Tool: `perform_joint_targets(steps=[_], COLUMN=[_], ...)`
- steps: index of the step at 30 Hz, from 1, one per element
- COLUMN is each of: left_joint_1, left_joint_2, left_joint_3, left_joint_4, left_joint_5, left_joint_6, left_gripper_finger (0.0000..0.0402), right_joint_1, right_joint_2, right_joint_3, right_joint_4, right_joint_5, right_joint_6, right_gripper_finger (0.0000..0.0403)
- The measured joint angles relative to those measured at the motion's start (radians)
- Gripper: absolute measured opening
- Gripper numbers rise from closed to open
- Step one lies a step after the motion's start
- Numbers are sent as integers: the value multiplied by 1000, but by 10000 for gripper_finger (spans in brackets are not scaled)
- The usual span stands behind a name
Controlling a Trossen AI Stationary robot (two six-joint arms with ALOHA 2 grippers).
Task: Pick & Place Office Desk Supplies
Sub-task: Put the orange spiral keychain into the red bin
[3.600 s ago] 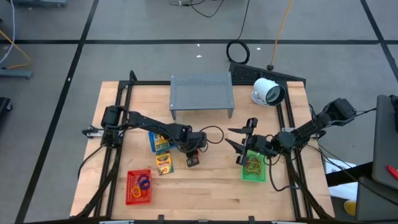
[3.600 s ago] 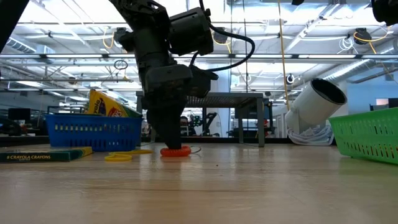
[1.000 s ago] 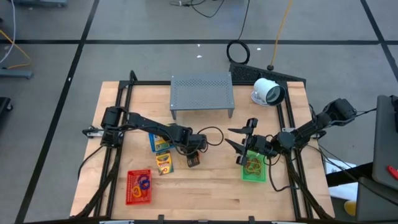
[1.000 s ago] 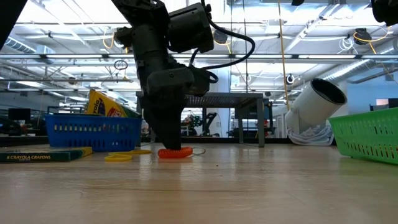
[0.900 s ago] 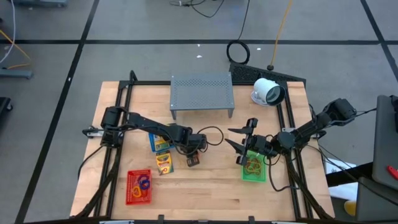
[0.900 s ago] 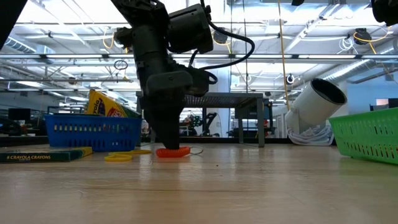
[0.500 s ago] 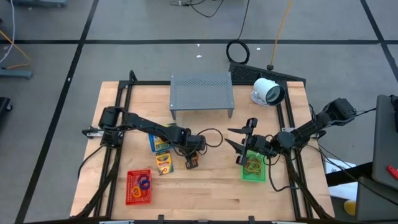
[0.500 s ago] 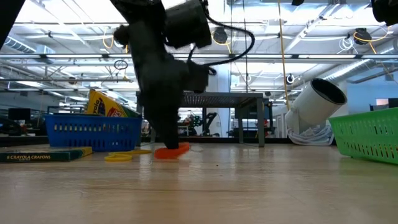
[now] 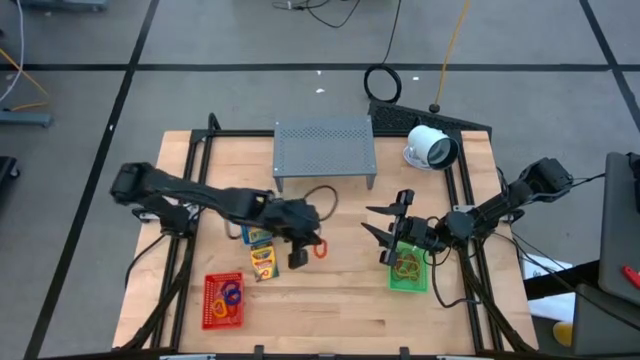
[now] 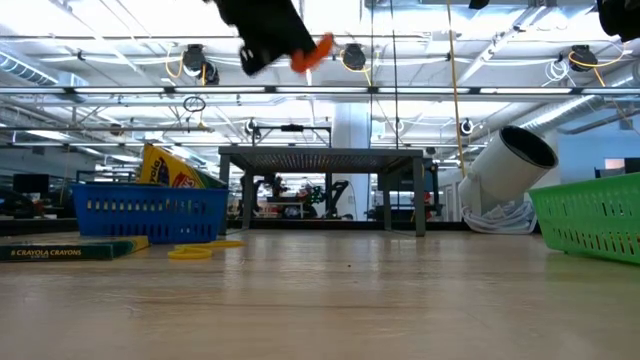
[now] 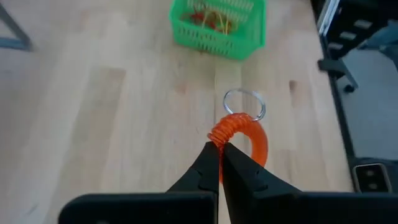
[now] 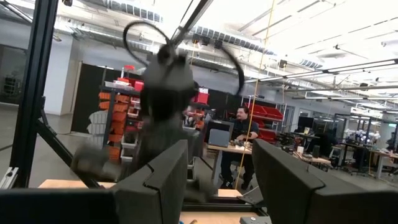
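Note:
My left gripper (image 11: pixel 219 151) is shut on an orange coiled loop (image 11: pixel 241 132) with a small metal ring (image 11: pixel 244 103). It holds the loop high over the table's middle (image 9: pixel 320 247), at the top of the low view (image 10: pixel 312 52). My right gripper (image 9: pixel 379 232) waits open, raised beside the green basket (image 9: pixel 408 268) of bands. A red basket (image 9: pixel 223 300) with bands stands at the near left. Crayon packs (image 9: pixel 263 262) lie flat beside the blue basket (image 10: pixel 150 210), which holds another pack. My left gripper pinches the coil's near side (image 11: pixel 219 135) between its two fingertips, opposite the metal ring. The fingers slant downward, coming from the table's left. The loop sticks out beyond the fingertips, lifted clear of the table, with the ring at its far end.
A grey perforated stand (image 9: pixel 325 150) sits at the back middle, and a white round device (image 9: pixel 432 147) at the back right. A yellow band (image 10: pixel 190 253) lies on the wood near the blue basket. Bare wood spans the near middle (image 9: pixel 330 310).
My left gripper has shut on the orange coil where it lay on the table. It has then risen steeply and tipped less downward. The coil has been carried up with it, from lying on the wood to hanging clear, high above the table.

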Motion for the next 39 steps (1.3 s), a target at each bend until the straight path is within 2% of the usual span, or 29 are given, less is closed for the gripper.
perform_joint_targets(steps=[6,11,18,21,27,34,39], left_joint_1=[-66,-150,-298,-375,-526,-653,-711], left_joint_2=[-153,-246,-285,-287,-289,-289,-294], left_joint_3=[0,1,2,2,2,-94,-279], left_joint_4=[-143,-322,-633,-750,-865,-847,-624], left_joint_5=[-68,-163,-254,-247,-226,-189,-149], left_joint_6=[-69,-201,-533,-699,-972,-1226,-1333], left_gripper_finger=[4,4,4,4,4,4,4], right_joint_1=[0,0,0,-2,-25,-39,-39], right_joint_2=[0,0,0,0,0,0,0], right_joint_3=[0,0,0,0,0,0,0], right_joint_4=[0,-1,0,0,-2,-22,-24], right_joint_5=[3,5,6,5,2,0,0], right_joint_6=[1,2,17,18,56,82,83], right_gripper_finger=[169,169,169,169,169,169,169])
